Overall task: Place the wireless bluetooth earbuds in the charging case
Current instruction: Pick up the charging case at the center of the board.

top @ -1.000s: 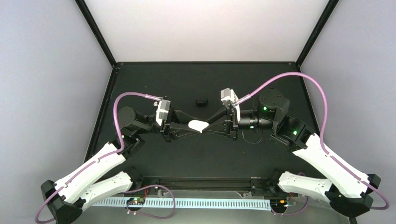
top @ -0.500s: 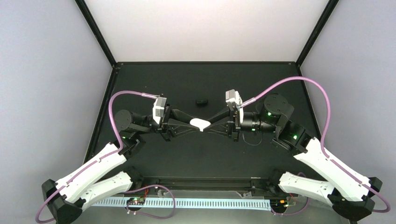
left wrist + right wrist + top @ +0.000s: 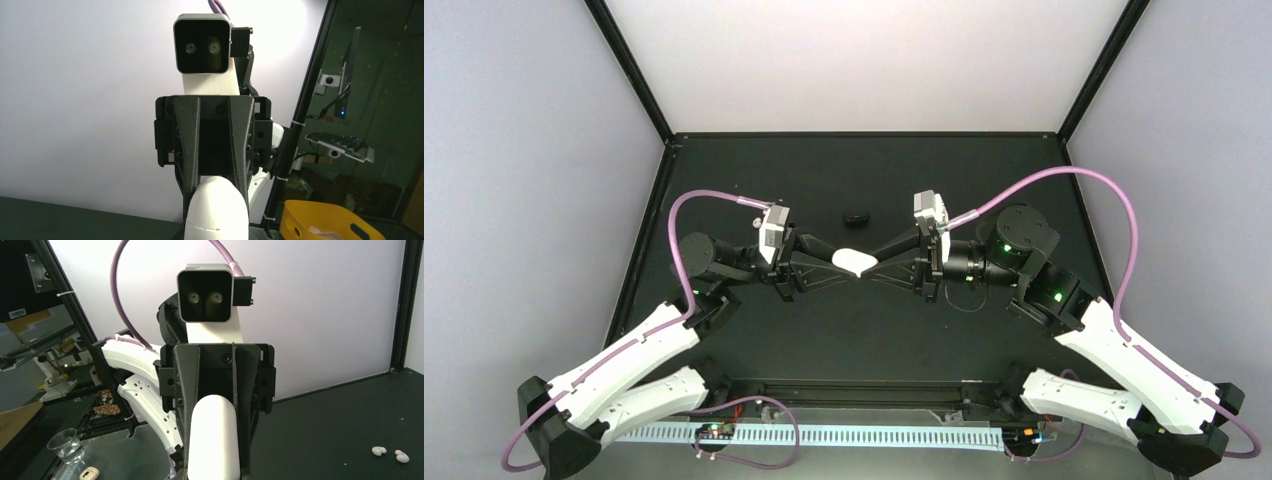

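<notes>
The charging case [image 3: 854, 261] shows white and hangs above the table's middle, held at both ends. My left gripper [image 3: 841, 262] is shut on its left end. My right gripper [image 3: 870, 265] is shut on its right end. In the left wrist view the case [image 3: 216, 212] fills the bottom centre, with the right gripper's fingers [image 3: 192, 165] clamped on its far end. In the right wrist view the case [image 3: 212, 440] sits between the left gripper's fingers [image 3: 190, 405]. Two tiny white earbuds [image 3: 379, 450] [image 3: 401, 456] lie side by side on the black table.
A small dark oval thing [image 3: 856, 217] lies on the table just behind the held case. Black frame posts [image 3: 629, 65] and pale walls enclose the table [image 3: 984, 190]. A yellow bin [image 3: 325, 222] and a clear cup [image 3: 64, 445] stand outside the enclosure.
Both grippers have carried the case a little toward the back of the table, still holding it between them. The right arm's wrist has shifted slightly right.
</notes>
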You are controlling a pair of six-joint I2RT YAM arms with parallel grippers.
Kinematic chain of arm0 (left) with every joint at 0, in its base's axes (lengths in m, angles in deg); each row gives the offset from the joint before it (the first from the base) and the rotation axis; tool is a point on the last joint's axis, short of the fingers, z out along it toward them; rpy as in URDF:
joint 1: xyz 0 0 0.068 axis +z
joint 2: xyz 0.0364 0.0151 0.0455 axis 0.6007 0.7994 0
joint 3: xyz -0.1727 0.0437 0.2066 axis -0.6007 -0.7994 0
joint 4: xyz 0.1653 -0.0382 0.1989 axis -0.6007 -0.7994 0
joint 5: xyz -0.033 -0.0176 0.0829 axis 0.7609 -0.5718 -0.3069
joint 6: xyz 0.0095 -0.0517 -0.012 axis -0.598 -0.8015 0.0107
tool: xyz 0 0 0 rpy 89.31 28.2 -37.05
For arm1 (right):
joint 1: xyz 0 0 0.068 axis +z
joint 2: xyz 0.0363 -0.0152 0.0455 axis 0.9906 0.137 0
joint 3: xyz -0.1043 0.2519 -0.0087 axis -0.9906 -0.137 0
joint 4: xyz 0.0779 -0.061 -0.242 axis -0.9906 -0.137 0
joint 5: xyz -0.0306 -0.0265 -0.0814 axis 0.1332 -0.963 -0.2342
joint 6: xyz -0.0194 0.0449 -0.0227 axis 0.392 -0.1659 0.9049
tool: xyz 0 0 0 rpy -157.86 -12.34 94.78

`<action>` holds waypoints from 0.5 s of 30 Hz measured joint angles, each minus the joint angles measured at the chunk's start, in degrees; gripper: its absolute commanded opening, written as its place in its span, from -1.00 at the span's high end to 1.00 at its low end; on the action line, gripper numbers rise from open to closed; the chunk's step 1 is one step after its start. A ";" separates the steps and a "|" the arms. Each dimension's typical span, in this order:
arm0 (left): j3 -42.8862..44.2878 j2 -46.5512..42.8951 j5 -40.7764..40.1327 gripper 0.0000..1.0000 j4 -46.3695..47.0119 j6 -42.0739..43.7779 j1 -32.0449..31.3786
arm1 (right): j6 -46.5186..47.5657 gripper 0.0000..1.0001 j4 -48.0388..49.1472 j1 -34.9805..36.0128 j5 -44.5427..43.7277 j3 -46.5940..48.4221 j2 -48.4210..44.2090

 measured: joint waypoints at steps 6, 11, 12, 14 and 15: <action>0.00 0.00 -0.07 0.36 0.61 -0.20 -0.24 | -0.15 0.84 0.59 0.00 -0.07 -0.11 -0.02; 0.00 0.00 -0.22 0.29 1.01 -0.48 -0.55 | -0.15 0.84 0.66 0.00 -0.02 -0.17 -0.02; 0.00 0.00 -0.24 0.30 1.07 -0.48 -0.55 | -0.15 0.84 0.66 0.00 -0.02 -0.17 -0.02; 0.00 0.00 -0.31 0.33 1.18 -0.48 -0.55 | -0.15 0.84 0.66 0.00 0.00 -0.17 -0.02; 0.00 0.00 -0.33 0.35 1.22 -0.48 -0.55 | -0.15 0.84 0.66 0.00 0.00 -0.17 -0.02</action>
